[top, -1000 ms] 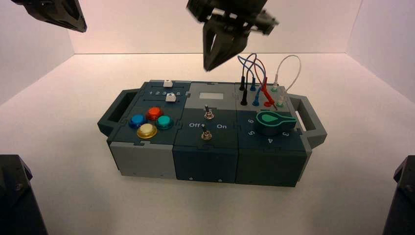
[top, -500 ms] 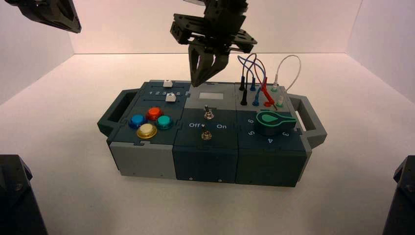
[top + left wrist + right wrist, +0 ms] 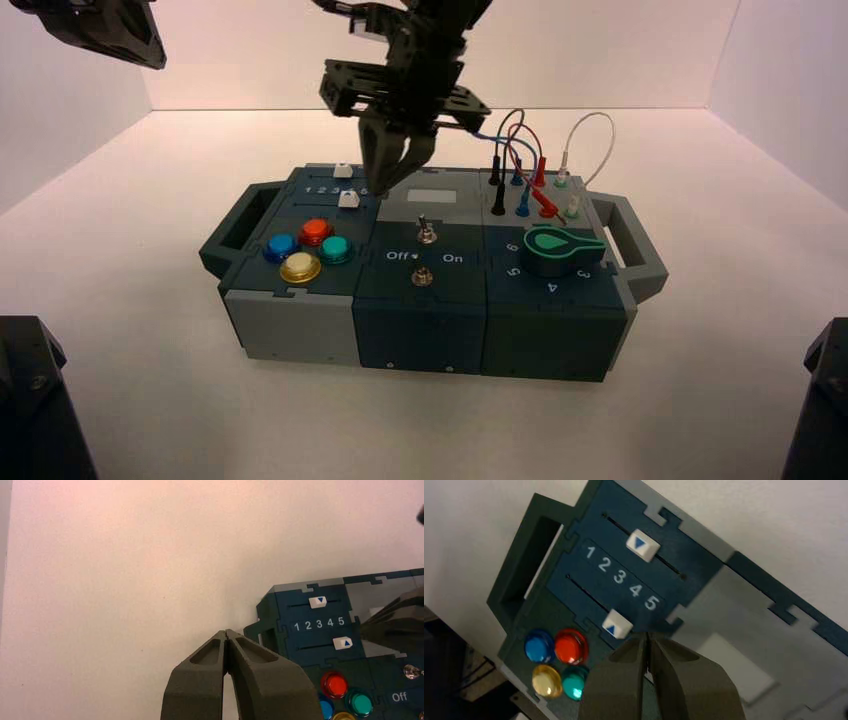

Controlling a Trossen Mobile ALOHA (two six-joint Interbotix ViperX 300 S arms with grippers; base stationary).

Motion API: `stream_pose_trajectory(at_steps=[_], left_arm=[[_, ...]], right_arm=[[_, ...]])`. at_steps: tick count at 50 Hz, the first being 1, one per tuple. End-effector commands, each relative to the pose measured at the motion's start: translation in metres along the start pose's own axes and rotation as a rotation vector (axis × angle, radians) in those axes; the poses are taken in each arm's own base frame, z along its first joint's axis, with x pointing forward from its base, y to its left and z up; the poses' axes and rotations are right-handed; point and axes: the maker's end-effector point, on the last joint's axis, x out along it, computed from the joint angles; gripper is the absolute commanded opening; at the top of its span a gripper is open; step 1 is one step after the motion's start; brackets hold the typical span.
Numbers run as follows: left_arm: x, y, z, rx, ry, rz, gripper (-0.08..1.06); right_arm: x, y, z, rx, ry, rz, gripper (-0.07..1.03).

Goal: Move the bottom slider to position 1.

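The bottom slider (image 3: 617,624) is a small white knob with a blue triangle, sitting by the 4 and 5 end of its dark track. It also shows in the high view (image 3: 348,200) and the left wrist view (image 3: 342,643). The printed numeral 1 (image 3: 590,552) starts the row 1 2 3 4 5 at the track's other end. My right gripper (image 3: 647,636) is shut and empty, its tips just above the panel, close beside the slider on the 5 side; it shows in the high view (image 3: 385,185). My left gripper (image 3: 227,631) is shut, parked high at far left (image 3: 110,35).
A second white slider (image 3: 642,545) rides the upper track near 3. Red (image 3: 570,646), blue, yellow and teal round buttons lie just beside the bottom slider. Two toggle switches (image 3: 425,233), a green dial (image 3: 556,248) and plugged wires (image 3: 520,170) stand to the right on the box.
My right gripper has moved left and down, from above the box's back middle to just over the slider panel. The sliders and my left arm have not moved.
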Motion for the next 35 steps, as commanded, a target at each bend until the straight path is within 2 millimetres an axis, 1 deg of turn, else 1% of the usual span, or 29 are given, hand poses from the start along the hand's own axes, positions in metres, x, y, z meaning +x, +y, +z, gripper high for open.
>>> stream_pose_trajectory(at_steps=[1, 16, 35], left_arm=[[-0.003, 0.001, 0.008, 0.003, -0.026, 0.002, -0.03], [-0.003, 0.001, 0.008, 0.006, -0.026, 0.002, -0.03], [-0.003, 0.001, 0.008, 0.008, -0.026, 0.002, -0.03]], right_arm=[[-0.006, 0.013, 0.014, 0.004, -0.037, 0.029, -0.02], [-0.004, 0.017, 0.012, 0.019, -0.026, 0.043, -0.02], [0.003, 0.030, 0.008, 0.026, -0.010, 0.067, -0.02]])
